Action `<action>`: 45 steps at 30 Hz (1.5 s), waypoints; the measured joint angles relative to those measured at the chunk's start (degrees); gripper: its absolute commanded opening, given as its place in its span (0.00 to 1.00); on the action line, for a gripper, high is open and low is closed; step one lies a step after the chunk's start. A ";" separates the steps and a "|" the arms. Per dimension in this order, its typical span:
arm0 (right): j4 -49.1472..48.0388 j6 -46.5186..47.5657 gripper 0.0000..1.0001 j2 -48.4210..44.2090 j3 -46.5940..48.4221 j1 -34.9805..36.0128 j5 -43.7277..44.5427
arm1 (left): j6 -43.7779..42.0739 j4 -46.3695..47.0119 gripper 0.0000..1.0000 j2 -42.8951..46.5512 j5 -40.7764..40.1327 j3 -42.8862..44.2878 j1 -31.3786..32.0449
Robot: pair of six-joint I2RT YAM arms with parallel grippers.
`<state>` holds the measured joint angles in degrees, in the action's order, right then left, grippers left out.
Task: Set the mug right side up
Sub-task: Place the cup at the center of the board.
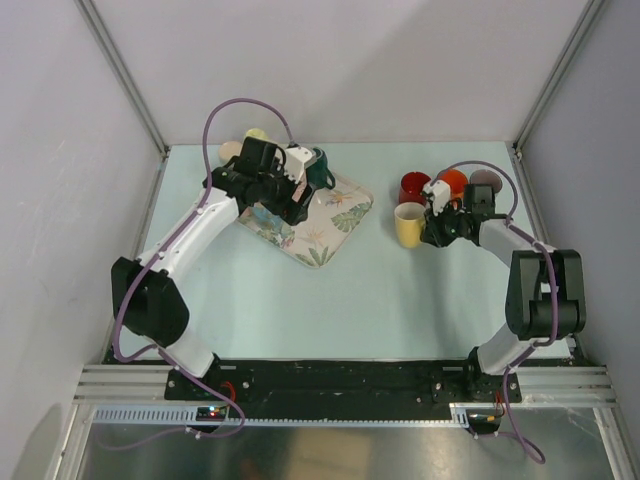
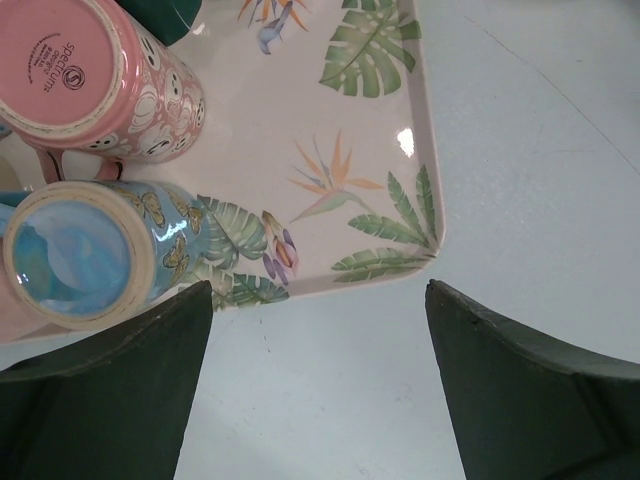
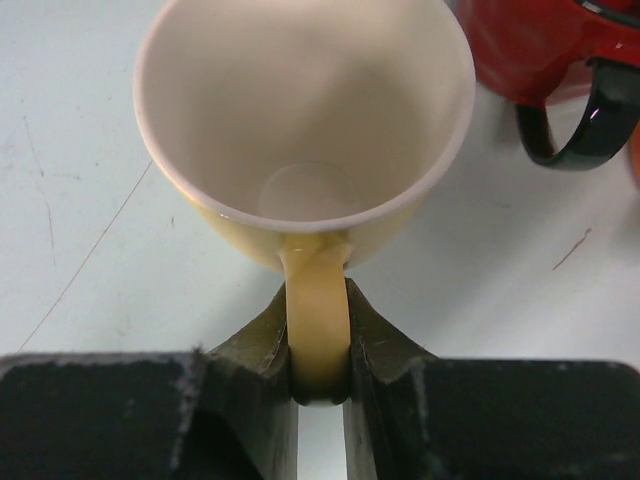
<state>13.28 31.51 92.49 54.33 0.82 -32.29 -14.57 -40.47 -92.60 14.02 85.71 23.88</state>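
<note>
A yellow mug (image 1: 409, 224) stands mouth up on the table, its pale inside (image 3: 300, 110) facing the right wrist camera. My right gripper (image 1: 437, 226) (image 3: 318, 345) is shut on the mug's handle, one finger on each side of the loop. On the left, my left gripper (image 1: 272, 212) (image 2: 318, 292) hangs open over the floral tray (image 1: 335, 222) (image 2: 330, 110), nothing between its fingers. A pink mug (image 2: 95, 70) and a blue butterfly mug (image 2: 85, 250) stand base up on that tray.
A dark green mug (image 1: 321, 170) sits at the tray's far side. Red mugs (image 1: 413, 187) (image 3: 530, 45), an orange one (image 1: 453, 181) and a brownish one (image 1: 486, 180) crowd behind the yellow mug. Cream mugs (image 1: 240, 145) stand at the back left. Walls enclose the table.
</note>
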 measured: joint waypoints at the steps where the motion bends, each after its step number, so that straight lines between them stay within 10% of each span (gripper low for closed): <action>1: -0.07 -0.20 0.00 0.48 0.46 0.09 0.17 | 0.02 0.00 0.90 0.00 -0.13 0.00 0.00; 14: 3.04 5.57 0.31 1.77 3.45 1.75 3.41 | 0.02 0.00 0.90 -0.04 -0.17 0.00 0.00; 34: 7.41 7.04 0.30 1.79 3.45 0.11 4.96 | 0.07 -0.22 0.90 -2.36 1.36 1.60 0.00; 45: 11.87 7.67 0.57 -2.05 3.45 -2.03 4.44 | 0.09 -0.37 0.91 -2.54 1.18 2.21 0.00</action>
<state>25.15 39.18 90.43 57.78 -1.21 -27.86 -14.48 -40.84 -95.13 15.20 87.92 23.88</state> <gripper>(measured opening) 0.530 0.900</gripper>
